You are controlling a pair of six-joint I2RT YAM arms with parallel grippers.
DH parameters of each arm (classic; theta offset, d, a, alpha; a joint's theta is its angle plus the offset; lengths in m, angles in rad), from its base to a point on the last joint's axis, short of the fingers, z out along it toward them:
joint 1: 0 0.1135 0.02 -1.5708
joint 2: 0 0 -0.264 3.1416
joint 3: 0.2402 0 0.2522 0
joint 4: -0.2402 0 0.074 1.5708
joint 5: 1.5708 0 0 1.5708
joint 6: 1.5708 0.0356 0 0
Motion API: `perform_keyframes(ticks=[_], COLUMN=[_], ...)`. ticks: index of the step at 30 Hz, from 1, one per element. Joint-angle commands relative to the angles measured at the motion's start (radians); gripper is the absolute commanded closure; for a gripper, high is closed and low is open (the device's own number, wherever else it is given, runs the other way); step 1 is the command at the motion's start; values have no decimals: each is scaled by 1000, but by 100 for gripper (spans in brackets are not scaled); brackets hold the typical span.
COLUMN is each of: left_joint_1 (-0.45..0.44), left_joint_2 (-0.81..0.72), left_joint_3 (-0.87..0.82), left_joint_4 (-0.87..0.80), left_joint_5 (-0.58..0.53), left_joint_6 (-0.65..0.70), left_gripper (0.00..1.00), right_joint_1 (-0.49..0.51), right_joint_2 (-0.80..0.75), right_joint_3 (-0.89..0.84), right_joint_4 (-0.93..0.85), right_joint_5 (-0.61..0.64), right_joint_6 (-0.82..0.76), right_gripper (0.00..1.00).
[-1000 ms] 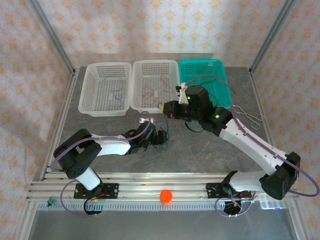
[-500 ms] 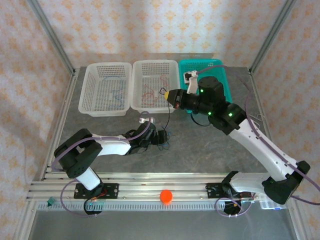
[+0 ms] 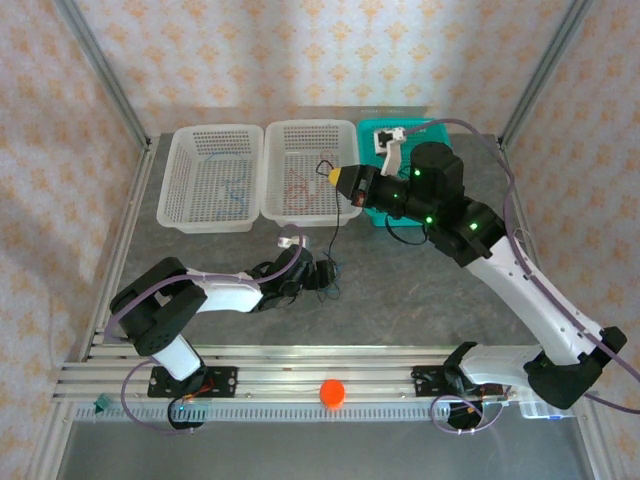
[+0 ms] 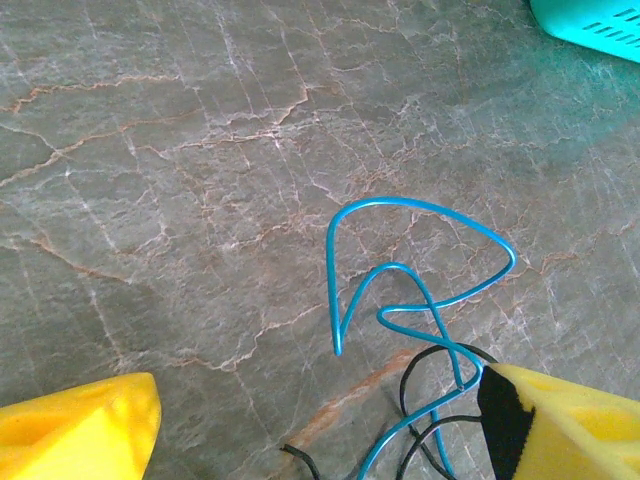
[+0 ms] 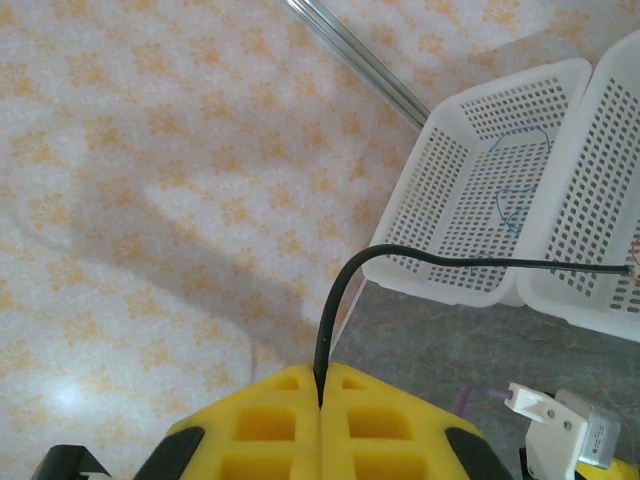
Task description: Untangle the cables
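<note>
Lifting further looks like the risky part: the right gripper (image 5: 320,385) has its jaws pressed fully together on the black cable (image 5: 480,262). It holds the cable high above the surface (image 3: 420,290), in front of the middle white basket (image 3: 310,124), and the strand hangs down into a small knot beside the left gripper (image 4: 320,410). That gripper's jaws stand wide apart with nothing clamped between them, so nothing pins the blue cable (image 4: 420,204). A pull on the black strand could therefore drag the whole knot upward or cinch the crossing tighter rather than freeing it. So fine a strand might also slide out of the pinch. The blue cable is thin and glossy, bent into a springy open loop with a sharp fold inside it. It lies on the surface between the left fingers with one end free, and its other part runs past the right-hand finger, where it crosses dark curls of black cable. The black cable is equally thin and arcs stiffly out of the right jaws. Another blue strand (image 3: 235,185) lies in the left white basket (image 3: 218,129), and a red cable (image 3: 300,185) lies in the middle one.
</note>
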Motion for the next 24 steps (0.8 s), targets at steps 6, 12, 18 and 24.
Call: perform_keyframes(ticks=[6,12,18,24], left_joint_1=[-3,-35,-60,-60], left_joint_2=[87,110,136,113], left_joint_3=[-36,-36,-27,-15], left_joint_4=[-6,-25,-35,-62], left_joint_5=[-2,-40,-56,-76], left_joint_6=[-27,-28,-37,-28], left_gripper=[18,18,18,18], right_joint_1=[-5,-8,-13,-13], right_joint_2=[-22,-21,1,20], right_joint_3=[97,207,332,393], right_joint_4=[1,-59,-132,-232], right_joint_5=[24,98,141,305], right_joint_6=[3,-40,-95,-141], right_gripper=[100,100,100,100])
